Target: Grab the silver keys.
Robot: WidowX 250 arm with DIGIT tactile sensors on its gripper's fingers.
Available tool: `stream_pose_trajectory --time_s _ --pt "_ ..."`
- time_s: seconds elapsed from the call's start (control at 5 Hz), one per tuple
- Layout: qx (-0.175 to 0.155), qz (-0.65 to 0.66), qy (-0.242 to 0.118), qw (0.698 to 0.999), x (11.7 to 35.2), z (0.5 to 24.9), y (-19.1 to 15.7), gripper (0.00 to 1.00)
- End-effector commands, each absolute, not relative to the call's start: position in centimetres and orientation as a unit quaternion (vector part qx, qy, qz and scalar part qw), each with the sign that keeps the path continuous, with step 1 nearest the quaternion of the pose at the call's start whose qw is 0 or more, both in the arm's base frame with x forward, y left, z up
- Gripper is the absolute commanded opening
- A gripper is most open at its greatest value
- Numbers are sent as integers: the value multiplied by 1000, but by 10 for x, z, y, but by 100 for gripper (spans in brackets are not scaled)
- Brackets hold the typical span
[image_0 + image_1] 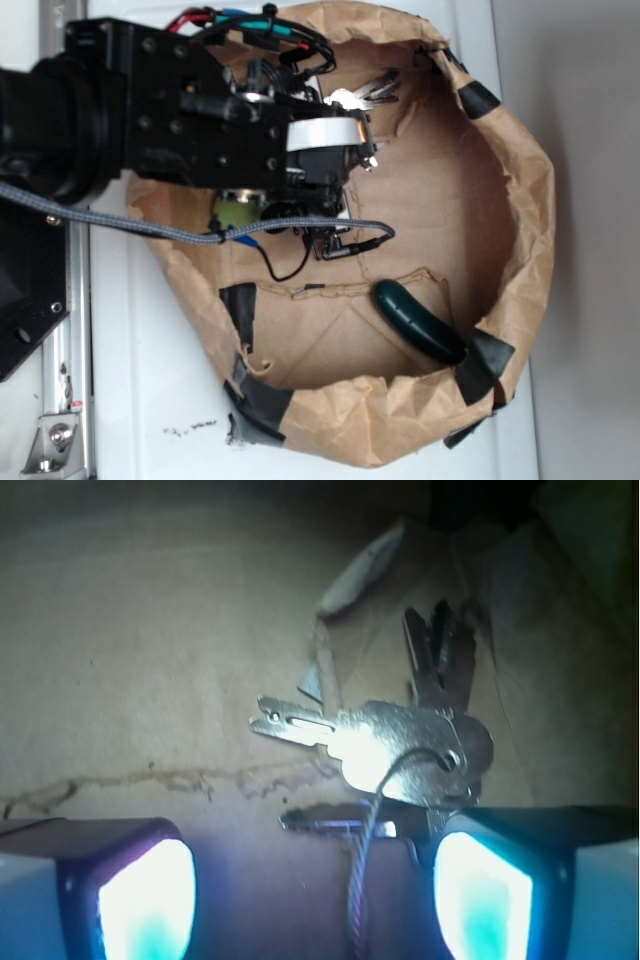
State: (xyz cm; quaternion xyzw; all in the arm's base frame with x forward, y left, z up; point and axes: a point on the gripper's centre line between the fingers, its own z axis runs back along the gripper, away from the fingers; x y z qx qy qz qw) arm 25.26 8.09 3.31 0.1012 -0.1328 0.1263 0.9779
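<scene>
The silver keys [400, 745] lie fanned out on the brown paper floor, just ahead of my gripper [315, 890] in the wrist view. One darker key and the thin wire ring [365, 870] reach back into the gap between the fingers. The left pad [140, 895] and right pad [490, 890] stand wide apart, so the gripper is open and clamps nothing. The bunch sits nearer the right pad. From the exterior view the keys [362, 95] show at the top of the paper basin, right beside the gripper [350, 125], whose fingertips are partly hidden by the arm.
A crumpled brown paper basin [520, 230] with black tape patches walls in the area. A dark green elongated object [418, 320] lies at the lower right inside it. A green part of the gripper [237, 210] peeks out under the arm, near cables [300, 235].
</scene>
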Motion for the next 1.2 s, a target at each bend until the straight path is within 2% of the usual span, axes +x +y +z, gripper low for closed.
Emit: stream_pose_trajectory --time_s 0.0,1.0 --pt "95 128 -168 973 256 52 83 0" --pt "98 130 -170 972 257 58 81 0"
